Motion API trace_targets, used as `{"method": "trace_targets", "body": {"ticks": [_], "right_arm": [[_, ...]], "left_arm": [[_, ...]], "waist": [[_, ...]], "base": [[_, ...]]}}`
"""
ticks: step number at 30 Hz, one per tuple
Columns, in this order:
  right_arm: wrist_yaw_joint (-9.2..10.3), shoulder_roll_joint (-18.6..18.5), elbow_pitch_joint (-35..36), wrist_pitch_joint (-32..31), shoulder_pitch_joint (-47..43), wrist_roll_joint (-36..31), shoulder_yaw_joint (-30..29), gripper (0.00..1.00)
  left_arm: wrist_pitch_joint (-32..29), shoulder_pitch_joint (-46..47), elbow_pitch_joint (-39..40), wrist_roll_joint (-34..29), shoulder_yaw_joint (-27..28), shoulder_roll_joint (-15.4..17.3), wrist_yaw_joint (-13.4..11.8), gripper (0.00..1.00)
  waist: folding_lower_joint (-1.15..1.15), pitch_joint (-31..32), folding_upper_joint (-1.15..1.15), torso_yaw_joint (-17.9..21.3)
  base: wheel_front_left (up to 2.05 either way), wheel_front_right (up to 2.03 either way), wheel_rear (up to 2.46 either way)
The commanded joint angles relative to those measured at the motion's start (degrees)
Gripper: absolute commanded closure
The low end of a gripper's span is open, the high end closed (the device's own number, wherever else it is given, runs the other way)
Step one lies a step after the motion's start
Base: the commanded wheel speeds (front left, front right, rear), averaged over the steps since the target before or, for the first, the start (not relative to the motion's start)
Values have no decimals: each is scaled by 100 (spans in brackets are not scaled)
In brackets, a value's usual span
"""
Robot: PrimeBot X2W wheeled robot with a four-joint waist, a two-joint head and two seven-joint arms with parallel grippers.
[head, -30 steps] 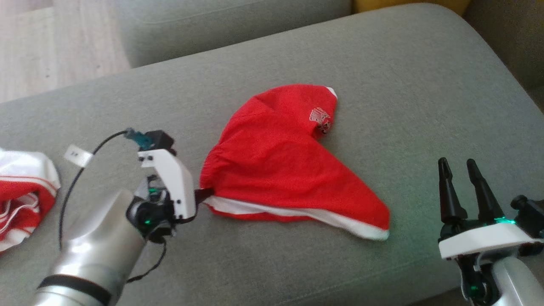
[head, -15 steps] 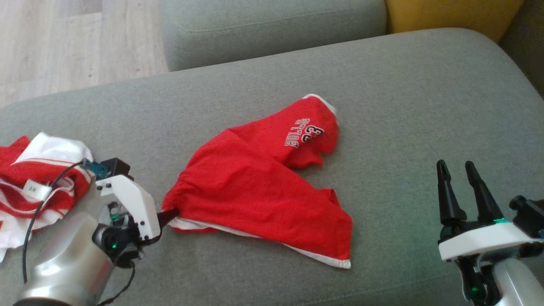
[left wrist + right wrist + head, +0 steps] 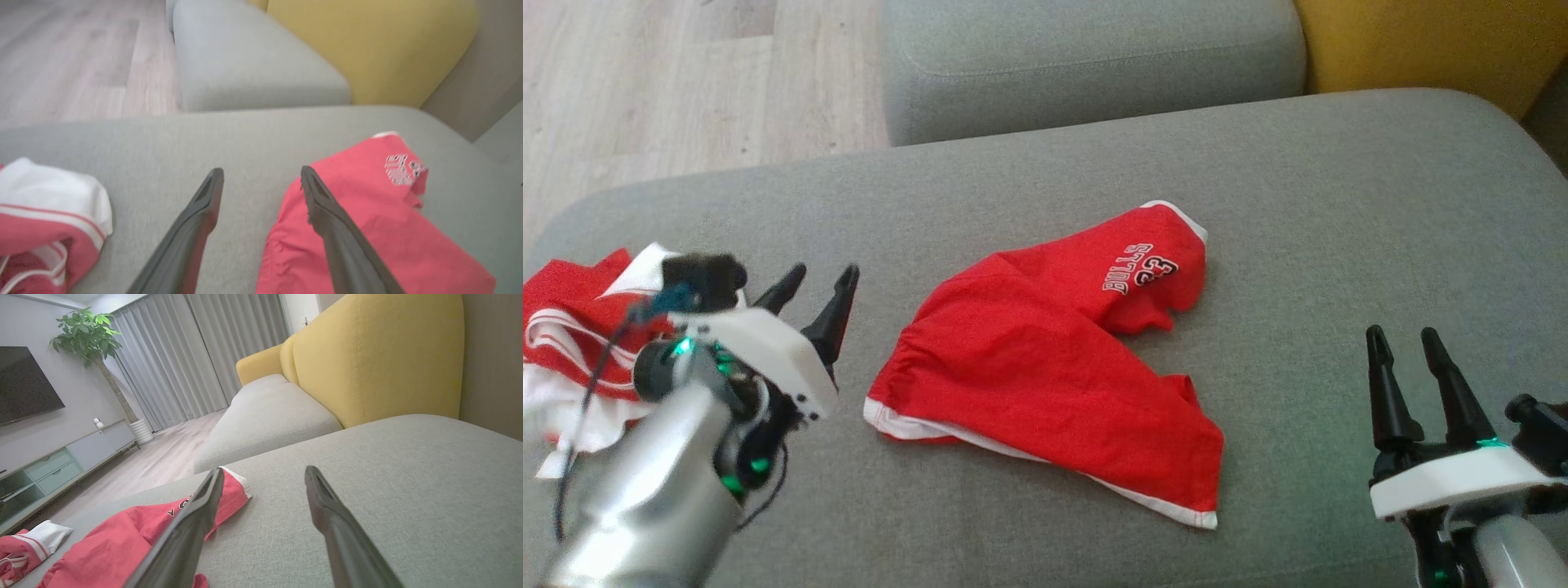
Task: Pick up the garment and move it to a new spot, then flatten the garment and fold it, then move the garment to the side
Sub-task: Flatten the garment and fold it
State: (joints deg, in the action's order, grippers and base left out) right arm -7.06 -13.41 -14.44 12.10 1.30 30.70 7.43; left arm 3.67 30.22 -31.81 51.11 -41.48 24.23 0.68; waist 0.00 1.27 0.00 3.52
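Left gripper (image 3: 823, 274) and right gripper (image 3: 1401, 333) are hovering, fingers spread and empty, as the red garment (image 3: 1045, 376) is lying rumpled on the grey cushion (image 3: 1339, 204) between them; its bunched far leg is threatening a crooked fold.

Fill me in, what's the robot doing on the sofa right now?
It's working on red shorts lying rumpled on the grey sofa cushion, not yet flattened or folded. The left gripper is open beside their left edge, holding nothing. The right gripper is open too, well off to their right. A second red-and-white garment sits bunched at the cushion's left end.
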Motion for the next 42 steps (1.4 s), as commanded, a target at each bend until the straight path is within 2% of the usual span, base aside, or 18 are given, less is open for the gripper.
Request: {"method": "trace_targets", "body": {"ticks": [1, 4, 8, 10, 12, 17, 26, 37, 39, 42], "right_arm": [[-43, -44, 206, 71, 43, -39, 75, 0], [-43, -35, 231, 85, 2, -48, 71, 0], [-43, -51, 264, 95, -56, -55, 73, 0], [-43, -68, 256, 79, -85, -54, 80, 0], [-43, -85, 242, 57, -107, -52, 82, 0], [-43, -138, 200, -6, -103, -54, 144, 0], [-43, -166, 217, 30, -103, -53, 108, 0], [-43, -119, 267, 25, -172, -104, 96, 0], [-43, -239, 320, -192, -200, -106, 295, 0], [-43, -513, 415, -947, -332, 163, 800, 0]], "left_arm": [[320, 56, 260, -71, 336, 200, -160, 0], [998, -455, 861, -325, 552, 128, -722, 0], [1126, -1217, 1882, -901, 1148, -121, -1346, 0], [1129, -1706, 2461, -1296, 1609, -377, -1534, 0], [1130, -2156, 2870, -1696, 1916, -605, -1555, 0], [1131, -2744, 3258, -2491, 2306, -1069, -1298, 0], [1132, -3077, 3081, -3118, 2851, -1679, -752, 0], [1132, -3172, 2950, -3443, 3356, -2018, -304, 0], [1102, -3160, 2706, -3388, 3313, -2027, -190, 0], [698, -2949, 2363, -3138, 3358, -1957, -40, 0]], "waist": [[0, 28, 0, -28], [0, 65, 0, -65], [0, 81, 0, -109], [0, 86, 0, -128], [0, 81, 0, -146], [0, 80, 0, -242], [0, 73, 0, -323], [0, 56, 0, -263], [0, 52, 0, -261], [0, 50, 0, -254]], "base": [[0, 0, 0], [0, 0, 0], [0, 0, 0], [0, 0, 0], [0, 0, 0], [0, 0, 0], [0, 0, 0], [0, 0, 0], [0, 0, 0], [0, 0, 0]]}}
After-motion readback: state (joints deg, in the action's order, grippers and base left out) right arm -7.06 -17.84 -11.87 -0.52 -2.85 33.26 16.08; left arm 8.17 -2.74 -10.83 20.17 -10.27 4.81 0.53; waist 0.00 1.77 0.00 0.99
